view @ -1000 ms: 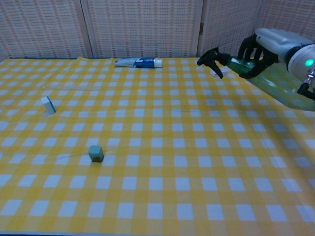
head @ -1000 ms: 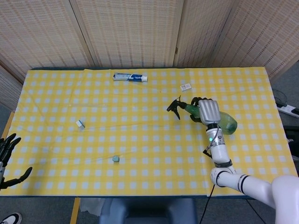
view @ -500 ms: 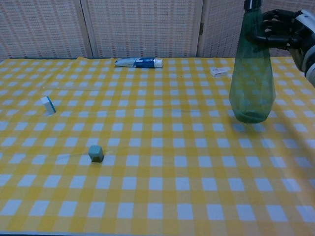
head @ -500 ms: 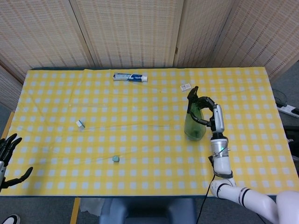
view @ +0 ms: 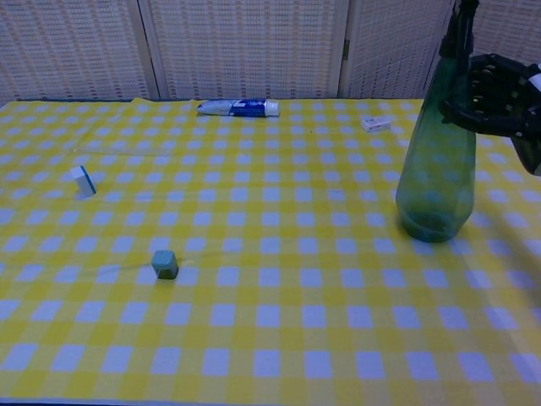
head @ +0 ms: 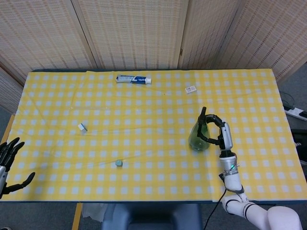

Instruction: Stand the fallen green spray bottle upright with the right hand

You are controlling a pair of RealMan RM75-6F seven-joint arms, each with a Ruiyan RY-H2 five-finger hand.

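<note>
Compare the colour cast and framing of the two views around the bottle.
Head view: neutral, even light, bright yellow cloth, the whole bottle and right hand in frame. Chest view: a bluish, dimmer cast, the bottle see-through with checks showing through it, its top at the upper edge, the right hand cut by the right edge.

Translucent green plastic spray bottle [view: 435,169] with black trigger head: upright, base on the yellow-checked surface [view: 254,279], right of centre, neck encircled by the right hand [view: 499,97].
</note>
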